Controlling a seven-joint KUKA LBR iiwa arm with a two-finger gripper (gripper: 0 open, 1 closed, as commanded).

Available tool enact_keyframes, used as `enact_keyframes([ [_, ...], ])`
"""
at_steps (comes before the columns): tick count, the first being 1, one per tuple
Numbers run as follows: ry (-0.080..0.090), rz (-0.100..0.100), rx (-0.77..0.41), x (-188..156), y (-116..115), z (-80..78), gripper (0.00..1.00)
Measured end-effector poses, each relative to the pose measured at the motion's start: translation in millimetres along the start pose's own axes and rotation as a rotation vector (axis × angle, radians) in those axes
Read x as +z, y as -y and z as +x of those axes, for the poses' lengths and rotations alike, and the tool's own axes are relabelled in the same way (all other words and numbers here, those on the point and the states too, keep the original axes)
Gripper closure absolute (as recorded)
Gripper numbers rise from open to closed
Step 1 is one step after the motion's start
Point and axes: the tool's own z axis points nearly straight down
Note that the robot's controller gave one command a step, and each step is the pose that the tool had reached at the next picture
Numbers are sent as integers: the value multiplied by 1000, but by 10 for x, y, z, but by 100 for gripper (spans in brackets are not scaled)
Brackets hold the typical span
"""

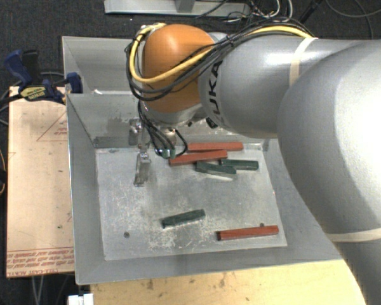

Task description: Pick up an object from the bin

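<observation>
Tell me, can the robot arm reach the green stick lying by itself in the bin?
Probably yes: the green stick lies flat with nothing on it, and the arm hangs nearby over bare bin floor.

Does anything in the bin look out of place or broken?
Nothing stands out. A small heap of red and green sticks lies beside the hand; one green stick and one red stick lie flat nearer the view's bottom. The bin floor is scuffed.

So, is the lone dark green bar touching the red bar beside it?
Apart. Camera view shows bare bin floor between the dark green bar and the red bar.
</observation>
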Motion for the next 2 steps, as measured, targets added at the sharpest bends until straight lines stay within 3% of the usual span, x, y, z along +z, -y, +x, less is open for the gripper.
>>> enact_keyframes([
  [1,8,-1,3,-55,9,-20,0],
  [2,10,-1,-106,474,490,333,0],
])
